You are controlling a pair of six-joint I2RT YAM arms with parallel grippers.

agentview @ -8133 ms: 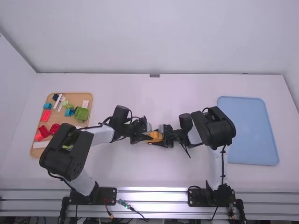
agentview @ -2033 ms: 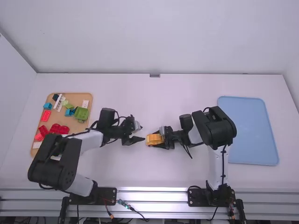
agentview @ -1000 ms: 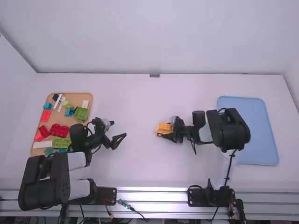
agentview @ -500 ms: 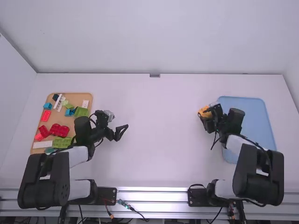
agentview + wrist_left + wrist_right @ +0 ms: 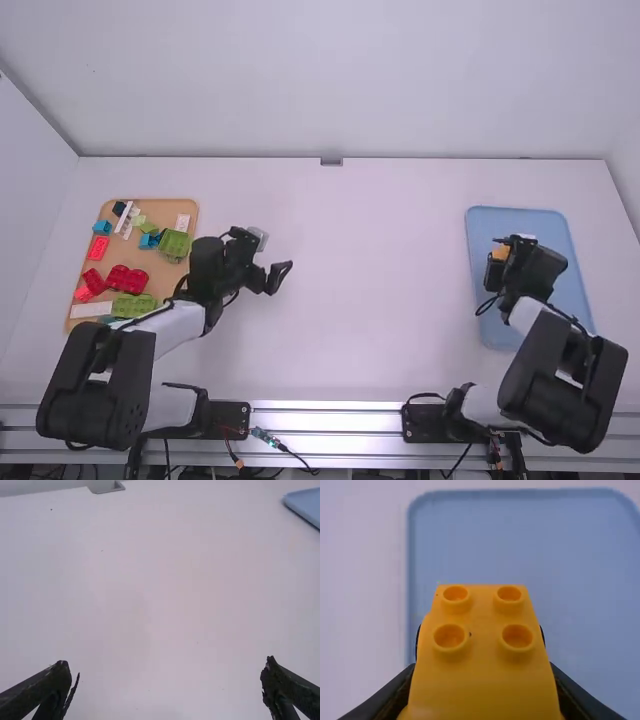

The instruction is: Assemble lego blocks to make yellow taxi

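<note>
Pale wall (image 5: 330, 80) behind, white surface (image 5: 360, 340) spread below it; small grey fitting (image 5: 331, 161) at the surface's far edge, near the middle of the frame.

Right side of frame: blue tray (image 5: 488, 222), rounded corners. Right end effector (image 5: 497, 262) is over it, gripping the yellow block build (image 5: 485, 670), one finger on either side. Four round studs face the wrist camera, two by two. Whether the build touches the tray, I cannot tell.

Left end effector (image 5: 281, 277): a little left of frame centre, out over the surface, fingers spread wide. Its arm comes up from the lower left of the frame.

Far left: tan tray (image 5: 160, 208) of loose blocks. Noted on it: dark blue block (image 5: 119, 208) near the upper left corner, blue block (image 5: 102, 227) just below, flat red brick (image 5: 99, 247) lower again. Green brick (image 5: 175, 244) by the right edge. Deeper red blocks (image 5: 127, 279) in the lower half, another green brick (image 5: 133, 306) beneath them, white flat piece (image 5: 92, 309) at lower left.
</note>
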